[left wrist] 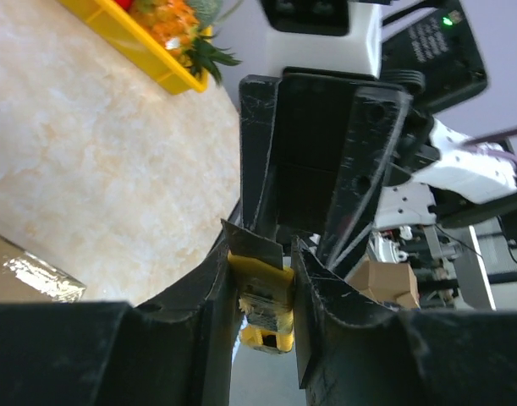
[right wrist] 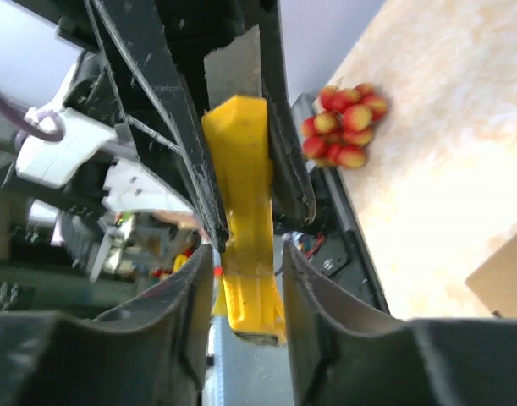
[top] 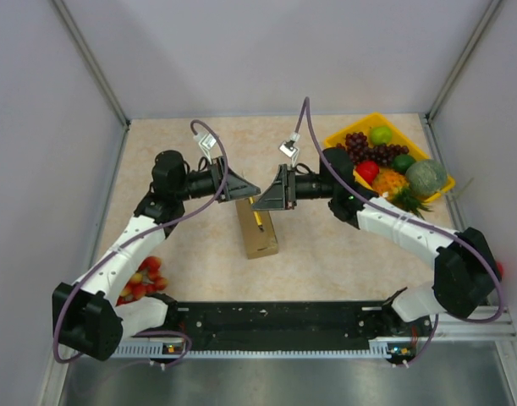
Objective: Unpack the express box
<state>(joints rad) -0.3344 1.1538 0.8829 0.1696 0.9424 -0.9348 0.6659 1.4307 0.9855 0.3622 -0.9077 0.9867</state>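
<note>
The express box (top: 260, 238) is a brown carton lying at the table's middle; a taped corner shows in the left wrist view (left wrist: 25, 275) and an edge in the right wrist view (right wrist: 503, 275). A yellow cutter (top: 258, 218) hangs just above it between both grippers. My left gripper (top: 249, 194) is shut on the cutter (left wrist: 260, 292), both fingers touching it. My right gripper (top: 264, 201) faces it from the right. Its fingers stand on either side of the cutter's handle (right wrist: 241, 186) with narrow gaps.
A yellow fruit tray (top: 372, 118) with grapes, pineapple and other fruit stands at the back right, also in the left wrist view (left wrist: 148, 51). A cluster of small red-yellow fruit (top: 144, 279) lies at the front left. Grey walls enclose the table.
</note>
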